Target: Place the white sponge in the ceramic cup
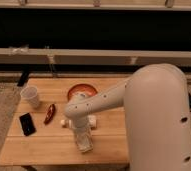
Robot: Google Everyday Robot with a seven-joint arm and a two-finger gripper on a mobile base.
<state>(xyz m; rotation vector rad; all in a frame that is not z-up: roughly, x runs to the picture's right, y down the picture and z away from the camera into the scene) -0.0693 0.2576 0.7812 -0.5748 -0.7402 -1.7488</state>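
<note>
The work surface is a light wooden table (44, 147) standing on beige carpet (1, 107). Behind it a pale horizontal rail (89, 54) runs across a dark wall. The gripper (83, 141) points down over the table's front part, below the arm's white elbow. Whether it is spread or clamped cannot be told. The white sponge (83, 147) appears as a pale block at the gripper tip (contact not determinable). The ceramic cup (30, 95) stands upright at the left rear, well apart from the sponge. An orange-red bowl (82, 91), a red item (50, 113), a black flat item (27, 123) and a white bottle (92, 120) also rest on the table.
</note>
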